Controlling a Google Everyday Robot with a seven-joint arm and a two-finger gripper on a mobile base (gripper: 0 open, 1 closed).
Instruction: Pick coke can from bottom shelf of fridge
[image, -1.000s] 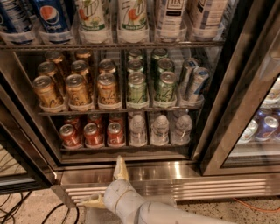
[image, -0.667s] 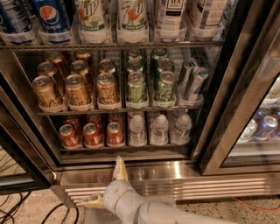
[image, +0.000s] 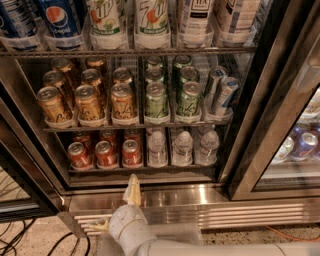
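Observation:
Three red coke cans stand in a front row on the left of the bottom shelf (image: 165, 171): left (image: 79, 154), middle (image: 105, 153), right (image: 131, 152), with more red cans behind them. The fridge (image: 252, 125) is open towards me. My gripper (image: 114, 204) is low in the view, in front of the steel sill (image: 175, 192) and below the right coke can. It is open and empty: one finger (image: 133, 189) points up at the shelf, the other (image: 97, 226) sticks out to the left. It touches no can.
Clear water bottles (image: 182, 148) fill the right of the bottom shelf. Gold-orange cans (image: 89, 103) and green cans (image: 157, 101) stand on the wire shelf above. A glass-fronted unit (image: 300, 145) adjoins on the right. Cables (image: 15, 240) lie on the floor at the left.

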